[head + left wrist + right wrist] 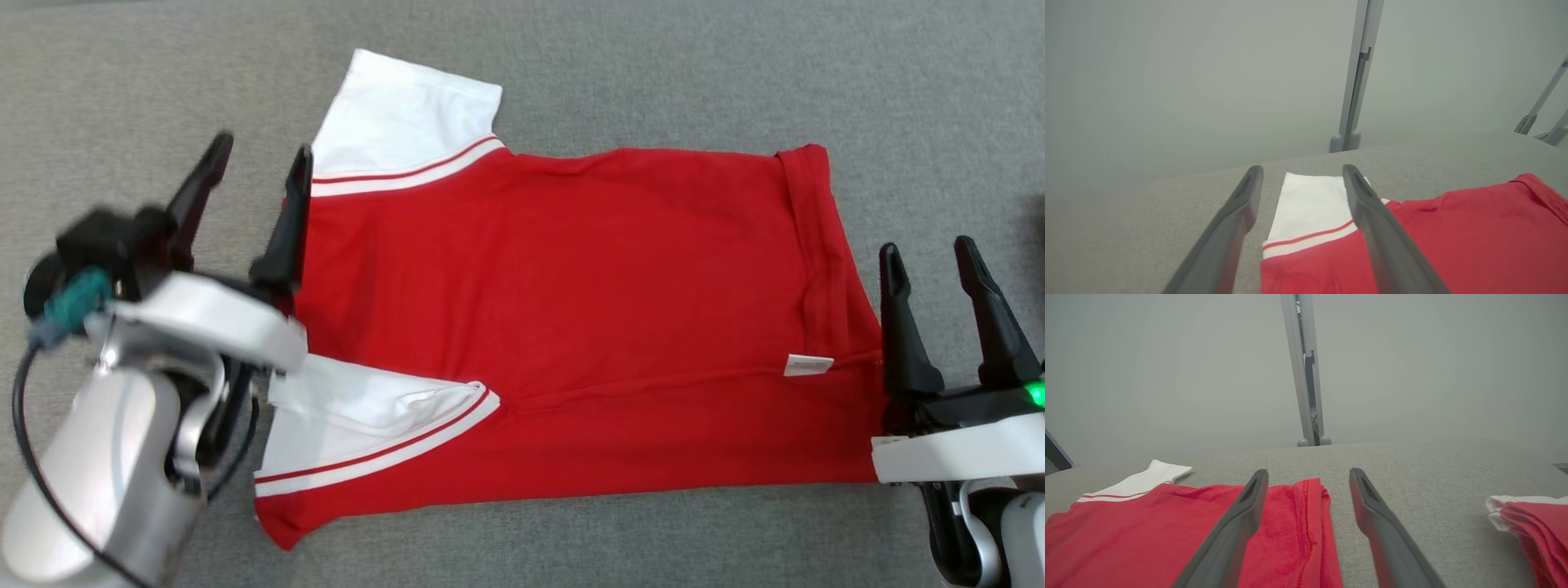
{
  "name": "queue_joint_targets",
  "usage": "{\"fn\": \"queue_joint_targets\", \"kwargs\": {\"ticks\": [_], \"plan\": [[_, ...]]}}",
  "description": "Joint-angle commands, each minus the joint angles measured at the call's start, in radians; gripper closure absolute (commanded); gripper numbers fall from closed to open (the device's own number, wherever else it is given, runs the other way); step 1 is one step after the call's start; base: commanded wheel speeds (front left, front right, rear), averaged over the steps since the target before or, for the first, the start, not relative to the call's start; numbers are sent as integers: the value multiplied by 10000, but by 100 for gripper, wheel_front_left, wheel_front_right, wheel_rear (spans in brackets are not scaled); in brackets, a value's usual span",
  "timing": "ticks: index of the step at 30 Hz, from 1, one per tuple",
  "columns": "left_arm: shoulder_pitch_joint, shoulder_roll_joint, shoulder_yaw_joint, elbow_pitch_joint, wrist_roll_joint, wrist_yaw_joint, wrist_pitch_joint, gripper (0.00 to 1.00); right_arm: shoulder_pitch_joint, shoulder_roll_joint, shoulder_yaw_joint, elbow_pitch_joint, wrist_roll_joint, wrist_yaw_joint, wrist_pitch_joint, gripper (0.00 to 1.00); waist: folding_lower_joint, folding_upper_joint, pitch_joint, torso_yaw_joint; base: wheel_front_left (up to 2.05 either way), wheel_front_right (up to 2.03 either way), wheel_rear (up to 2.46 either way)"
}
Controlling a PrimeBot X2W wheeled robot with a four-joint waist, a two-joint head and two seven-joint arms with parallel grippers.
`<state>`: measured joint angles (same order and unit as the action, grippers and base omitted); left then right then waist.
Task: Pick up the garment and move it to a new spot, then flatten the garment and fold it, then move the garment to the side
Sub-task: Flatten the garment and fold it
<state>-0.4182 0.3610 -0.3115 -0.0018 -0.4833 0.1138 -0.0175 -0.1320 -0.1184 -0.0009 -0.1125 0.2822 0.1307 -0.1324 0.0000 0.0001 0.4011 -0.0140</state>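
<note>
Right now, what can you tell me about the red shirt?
The red shirt looks like soft knit cloth, with white sleeves striped red and a small white tag. It lies spread flat on the grey fabric surface, and its near side looks folded over. The open left gripper and right gripper flank its ends, gripping nothing.

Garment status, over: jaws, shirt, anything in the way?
Left gripper, right gripper: jaws open, empty. Garment flat on grey surface, near side folded in. Folded red-white pile off right, apart.
</note>
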Motion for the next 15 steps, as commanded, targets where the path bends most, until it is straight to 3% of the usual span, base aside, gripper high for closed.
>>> {"fn": "queue_joint_targets", "kwargs": {"ticks": [1,9,15], "plan": [[-537,40,-70,303,-106,-222,194,0,-147,-46,36,19,83,1,-25,0,0,-1,245,-196,0,0,0],[-4241,295,-479,3961,-475,-1724,1928,0,-809,92,748,536,338,1,-439,0,0,-1,1305,-1376,0,0,0],[-5602,501,-573,6002,-705,-2118,2614,0,-1158,142,1052,959,515,1,-779,0,0,-1,1825,-1883,0,0,0]]}}
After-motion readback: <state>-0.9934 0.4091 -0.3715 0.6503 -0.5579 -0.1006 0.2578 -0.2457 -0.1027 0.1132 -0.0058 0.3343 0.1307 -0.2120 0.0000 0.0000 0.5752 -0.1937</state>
